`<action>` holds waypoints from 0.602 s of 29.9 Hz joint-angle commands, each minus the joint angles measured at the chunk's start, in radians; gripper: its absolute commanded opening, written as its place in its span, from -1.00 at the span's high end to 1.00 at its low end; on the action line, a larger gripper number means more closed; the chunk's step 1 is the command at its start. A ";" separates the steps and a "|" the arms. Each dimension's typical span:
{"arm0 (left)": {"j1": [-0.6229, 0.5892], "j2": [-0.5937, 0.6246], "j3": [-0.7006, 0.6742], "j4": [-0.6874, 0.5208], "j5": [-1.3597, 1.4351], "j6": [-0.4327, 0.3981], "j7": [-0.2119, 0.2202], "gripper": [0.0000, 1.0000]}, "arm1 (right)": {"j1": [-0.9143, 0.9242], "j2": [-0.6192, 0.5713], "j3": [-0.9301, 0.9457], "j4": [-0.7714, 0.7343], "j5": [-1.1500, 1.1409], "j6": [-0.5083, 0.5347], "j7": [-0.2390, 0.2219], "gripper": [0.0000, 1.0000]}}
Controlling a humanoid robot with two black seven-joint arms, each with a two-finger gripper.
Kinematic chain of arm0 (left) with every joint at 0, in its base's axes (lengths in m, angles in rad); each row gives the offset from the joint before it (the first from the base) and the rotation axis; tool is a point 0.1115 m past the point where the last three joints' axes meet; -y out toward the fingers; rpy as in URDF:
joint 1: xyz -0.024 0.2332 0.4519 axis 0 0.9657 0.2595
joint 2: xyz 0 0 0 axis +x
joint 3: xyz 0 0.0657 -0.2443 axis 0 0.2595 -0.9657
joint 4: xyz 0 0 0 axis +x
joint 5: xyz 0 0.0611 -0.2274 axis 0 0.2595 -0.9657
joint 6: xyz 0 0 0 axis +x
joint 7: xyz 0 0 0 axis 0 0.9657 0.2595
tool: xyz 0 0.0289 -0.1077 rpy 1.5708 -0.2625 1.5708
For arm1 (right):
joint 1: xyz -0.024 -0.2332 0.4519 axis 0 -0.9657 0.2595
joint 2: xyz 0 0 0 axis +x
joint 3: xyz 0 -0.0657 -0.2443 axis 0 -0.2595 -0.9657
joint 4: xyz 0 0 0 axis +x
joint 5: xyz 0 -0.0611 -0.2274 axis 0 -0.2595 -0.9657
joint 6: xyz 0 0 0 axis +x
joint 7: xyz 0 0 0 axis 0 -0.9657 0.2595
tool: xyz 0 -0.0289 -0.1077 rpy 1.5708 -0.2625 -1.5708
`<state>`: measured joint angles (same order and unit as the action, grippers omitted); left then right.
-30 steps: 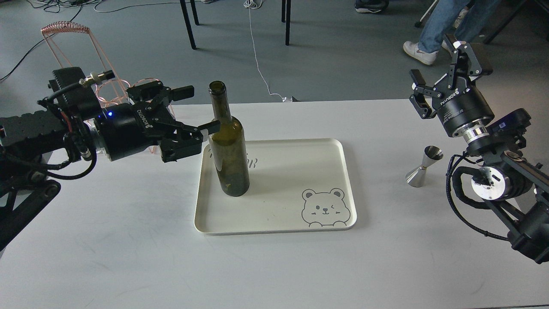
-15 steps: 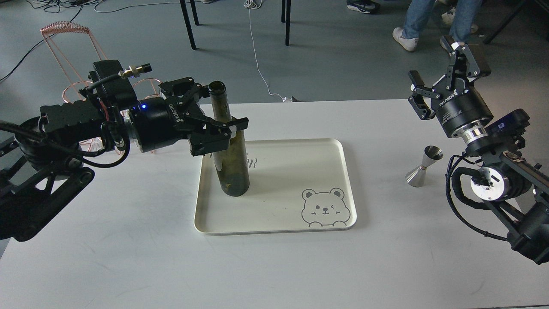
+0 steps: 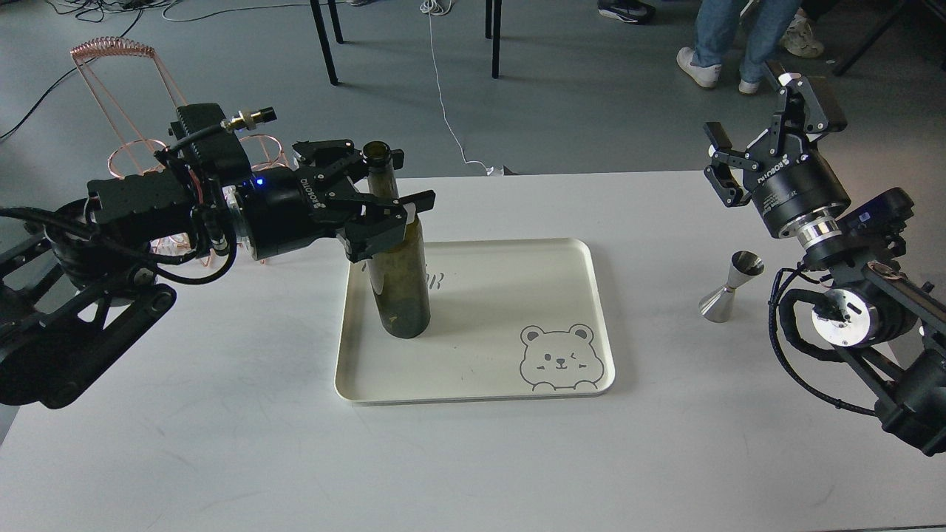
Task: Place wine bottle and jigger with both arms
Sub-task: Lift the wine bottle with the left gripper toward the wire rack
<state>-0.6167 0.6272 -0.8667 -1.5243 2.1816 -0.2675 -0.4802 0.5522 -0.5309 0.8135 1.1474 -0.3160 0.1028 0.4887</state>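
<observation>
One dark olive wine bottle [image 3: 397,258] stands upright.

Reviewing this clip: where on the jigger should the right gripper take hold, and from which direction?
Grip the jigger at its narrow waist, where the two cones meet. It stands upright on the white table, clear of the tray, so a descent from above looks easiest. The right gripper is open above and behind it.

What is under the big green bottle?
The wine bottle stands upright on a cream tray with a bear drawing, and the tray lies on the white table. The spot directly beneath the bottle's base is covered.
</observation>
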 commanded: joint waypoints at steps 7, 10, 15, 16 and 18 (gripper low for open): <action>-0.046 -0.001 -0.003 0.000 0.000 0.004 0.002 0.85 | 0.000 0.000 0.000 0.000 0.000 0.000 0.000 -0.97; -0.077 0.012 -0.003 -0.002 0.000 0.002 -0.005 0.86 | 0.000 0.000 0.000 0.000 0.000 0.000 0.000 -0.97; -0.178 0.081 -0.003 -0.002 -0.149 -0.010 -0.003 0.86 | 0.000 0.000 0.000 0.000 0.000 0.000 0.000 -0.97; -0.210 0.098 -0.002 0.004 -0.176 -0.013 -0.003 0.86 | 0.002 0.000 0.000 0.000 0.000 0.000 0.000 -0.97; -0.273 0.143 0.000 0.051 -0.239 -0.038 -0.003 0.86 | 0.000 0.002 0.000 0.000 -0.001 0.000 0.000 -0.97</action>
<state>-0.8026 0.7119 -0.8699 -1.5224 2.0295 -0.2789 -0.4848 0.5526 -0.5307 0.8130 1.1475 -0.3161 0.1028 0.4887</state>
